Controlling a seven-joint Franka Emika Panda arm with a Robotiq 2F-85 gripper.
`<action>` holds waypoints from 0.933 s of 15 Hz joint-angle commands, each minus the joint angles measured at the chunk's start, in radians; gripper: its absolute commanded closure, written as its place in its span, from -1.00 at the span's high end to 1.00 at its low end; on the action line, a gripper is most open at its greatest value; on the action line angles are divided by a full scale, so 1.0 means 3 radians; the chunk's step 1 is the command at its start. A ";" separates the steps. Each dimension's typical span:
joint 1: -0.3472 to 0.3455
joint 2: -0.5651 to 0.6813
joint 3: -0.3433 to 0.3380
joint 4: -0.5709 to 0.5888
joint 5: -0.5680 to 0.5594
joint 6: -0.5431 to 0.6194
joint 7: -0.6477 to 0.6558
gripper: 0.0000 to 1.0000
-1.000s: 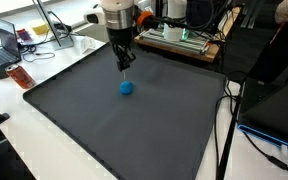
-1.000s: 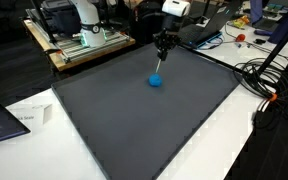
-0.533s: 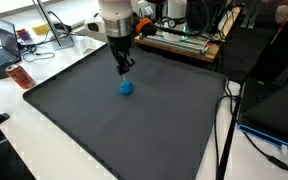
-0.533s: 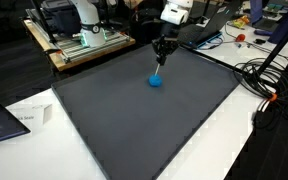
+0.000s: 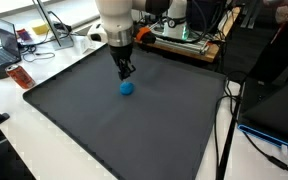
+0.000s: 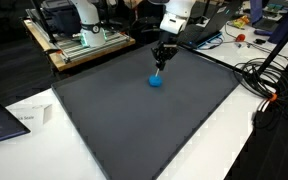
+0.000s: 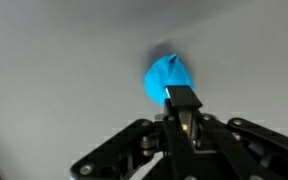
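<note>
Just above the blue ball (image 5: 126, 88) hangs the closed claw (image 5: 126, 73).

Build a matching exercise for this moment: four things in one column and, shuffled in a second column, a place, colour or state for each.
Things
1. blue ball
2. gripper
3. mat
4. laptop

Descriptions
A. dark grey, spread over the white table
B. open, standing off the mat
C. shut, hovering just above the mat
D. round, lying alone on the mat

Pairs: 1-D, 2-C, 3-A, 4-B
</note>
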State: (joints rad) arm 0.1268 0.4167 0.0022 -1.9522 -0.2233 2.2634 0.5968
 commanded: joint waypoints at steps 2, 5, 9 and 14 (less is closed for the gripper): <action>0.0038 -0.0025 -0.0047 -0.0070 0.0089 0.0078 -0.0115 -0.94; 0.0055 -0.0150 -0.0044 -0.0108 0.0081 0.0023 -0.0125 -0.94; 0.0079 -0.0291 -0.0037 -0.0154 0.0069 -0.0026 -0.0123 -0.94; 0.0099 -0.0465 -0.0015 -0.0172 0.0054 -0.0058 -0.0126 -0.94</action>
State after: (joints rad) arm 0.1463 0.3423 0.0001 -1.9648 -0.2231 2.2608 0.5804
